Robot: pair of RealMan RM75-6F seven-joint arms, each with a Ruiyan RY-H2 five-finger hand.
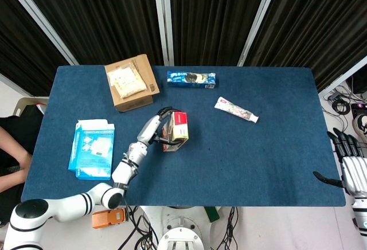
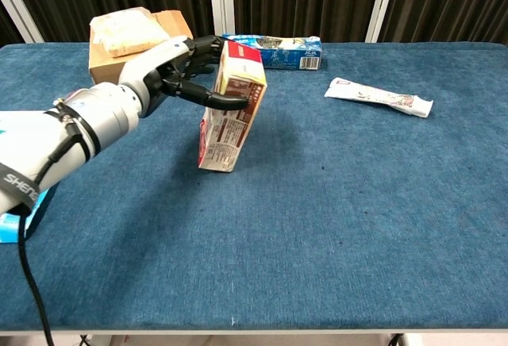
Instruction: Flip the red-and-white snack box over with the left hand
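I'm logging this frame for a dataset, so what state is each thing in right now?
snack box: standing on end, tilted, bottom edge at the table, gripped near its top
left hand: grips the snack box
right hand: at the table's right edge, holds nothing
toothpaste tube: lying flat
blue cookie box: lying flat
cardboard box: packet on top
blue-and-white box: lying flat

The left hand (image 1: 153,131) grips the snack box (image 1: 175,131), apparently upright on the blue surface (image 1: 258,147); the right hand (image 1: 351,167) hangs off its edge.
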